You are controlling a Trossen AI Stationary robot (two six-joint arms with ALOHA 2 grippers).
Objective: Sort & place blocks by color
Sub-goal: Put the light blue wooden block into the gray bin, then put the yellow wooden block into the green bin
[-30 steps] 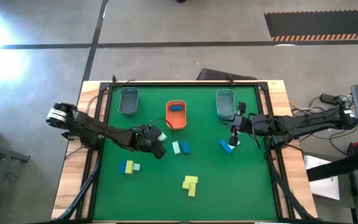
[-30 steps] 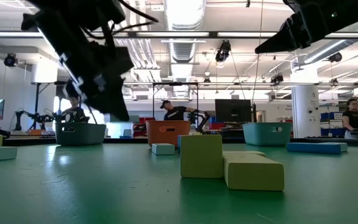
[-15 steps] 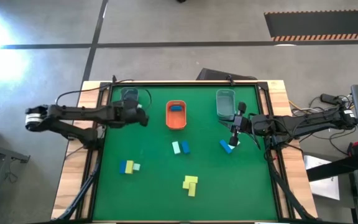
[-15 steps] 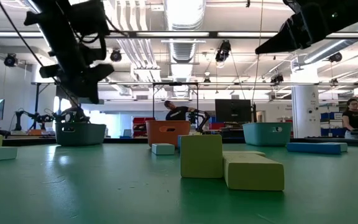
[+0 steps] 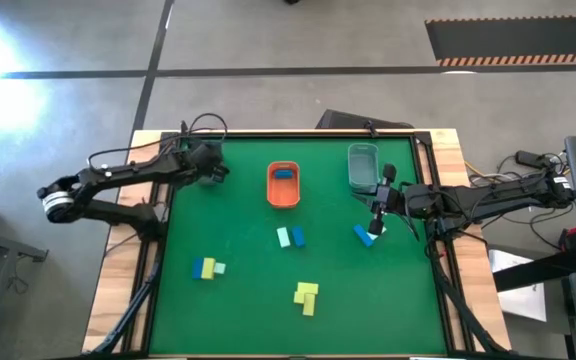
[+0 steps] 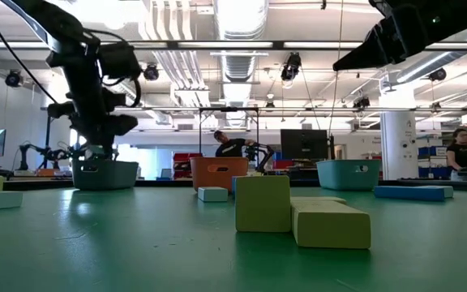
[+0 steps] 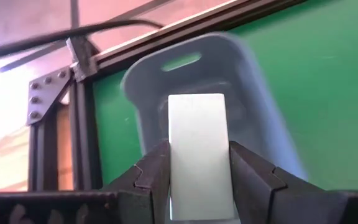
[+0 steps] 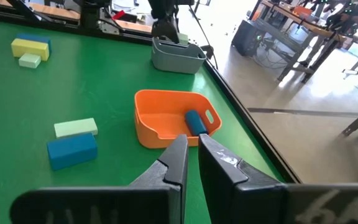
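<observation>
My left gripper (image 5: 211, 170) hangs over the left grey tray (image 7: 166, 62) at the table's far left, shut on a pale mint-green block (image 7: 197, 149). My right gripper (image 8: 191, 155) hangs shut and holds nothing, above the table's right side by a blue block (image 5: 365, 235). One blue block (image 8: 196, 121) lies inside the orange tray (image 5: 283, 190). A mint block (image 5: 284, 237) and a blue one (image 5: 298, 237) lie side by side mid-table. A blue, yellow and mint group (image 5: 208, 267) lies at the near left, and yellow blocks (image 5: 306, 296) lie near the front. My left gripper pinches the mint block's two long sides (image 7: 178, 163) between its two fingers (image 7: 154, 171). The block lies along the fingers, its far end sticking out past their tips. The fingers slant down toward the far edge. The block is lifted clear, above the grey tray's opening.
A second grey tray (image 5: 362, 165) stands at the far right, beside my right arm. The three trays line the far edge. Open green mat lies between the block groups. A black frame rail (image 7: 73, 124) runs along the table's left side by the left tray.
My left gripper has carried the mint block from the middle of the table toward the far left corner, turning as it went. It now hangs over the left grey tray and is still shut on the block.
</observation>
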